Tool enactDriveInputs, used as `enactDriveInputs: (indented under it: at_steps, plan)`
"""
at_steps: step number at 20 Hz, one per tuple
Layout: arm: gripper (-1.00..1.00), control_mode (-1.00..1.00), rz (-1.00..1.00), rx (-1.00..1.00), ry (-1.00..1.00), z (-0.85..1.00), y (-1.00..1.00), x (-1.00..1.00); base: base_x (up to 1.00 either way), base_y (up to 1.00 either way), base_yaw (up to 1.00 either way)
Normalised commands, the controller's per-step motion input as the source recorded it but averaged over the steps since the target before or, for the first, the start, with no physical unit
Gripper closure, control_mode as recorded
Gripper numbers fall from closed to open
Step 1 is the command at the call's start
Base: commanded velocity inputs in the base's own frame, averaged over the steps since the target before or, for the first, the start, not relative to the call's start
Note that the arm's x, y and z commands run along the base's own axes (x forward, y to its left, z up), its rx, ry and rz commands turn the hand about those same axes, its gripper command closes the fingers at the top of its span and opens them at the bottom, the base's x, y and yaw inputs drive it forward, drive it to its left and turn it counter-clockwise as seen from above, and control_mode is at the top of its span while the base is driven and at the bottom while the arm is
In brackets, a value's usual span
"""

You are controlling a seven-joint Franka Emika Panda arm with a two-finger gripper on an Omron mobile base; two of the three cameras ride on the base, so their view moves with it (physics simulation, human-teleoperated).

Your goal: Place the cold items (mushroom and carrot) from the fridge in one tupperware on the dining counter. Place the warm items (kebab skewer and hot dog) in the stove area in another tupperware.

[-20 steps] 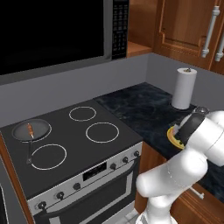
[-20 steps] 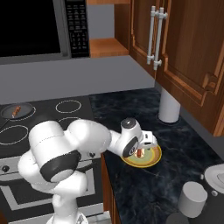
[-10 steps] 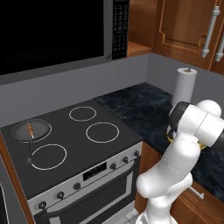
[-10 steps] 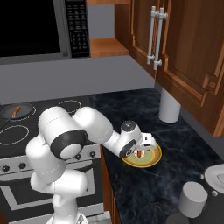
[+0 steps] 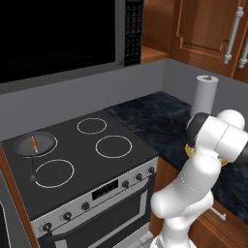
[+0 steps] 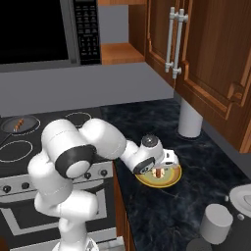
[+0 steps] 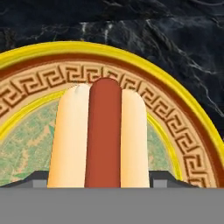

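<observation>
The hot dog (image 7: 97, 135) lies on the yellow plate (image 7: 183, 113) on the black desk (image 6: 196, 162), just right of the stove (image 5: 72, 160), and I am down over it with my gripper (image 6: 159, 172) lined up along its length. In the hand view, the two finger tips show only as dark slivers, one on either side of the bun. They stand apart with the bun between them, but I cannot tell whether they touch it yet.

I judge the hot dog light and soft: the bun should give under pressure, and the smooth sausage could slide out lengthwise if I pinch too lightly or near an end. The best hold looks to be across the bun's sides at mid-length, firm but not crushing.

The near end of the hot dog is cut off at the bottom of the hand view. From the right base view my own wrist covers most of it. The skewer (image 5: 34, 143) in the pan (image 5: 35, 144) on the stove is too small to make out well.
</observation>
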Motion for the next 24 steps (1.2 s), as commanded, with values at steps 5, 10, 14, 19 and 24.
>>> enactDriveInputs:
  at_steps: [5,10,14,19,24]
  plan:
    - [1.0,-1.0,-0.17,0.01,-0.17,0.33,0.12,-0.78,0.0,0.0,0.0]
    - [1.0,-1.0,-0.2,0.0,-0.08,0.63,0.58,-0.68,0.0,0.0,0.0]
    - [1.0,-1.0,-0.21,0.0,-0.05,0.69,0.82,-0.54,0.0,0.0,0.0]
    - [1.0,-1.0,-0.13,0.0,-0.01,0.88,0.9,-0.35,0.0,0.0,0.0]
    - [1.0,-1.0,-0.03,0.0,0.0,0.95,0.8,-0.25,0.0,0.0,0.0]
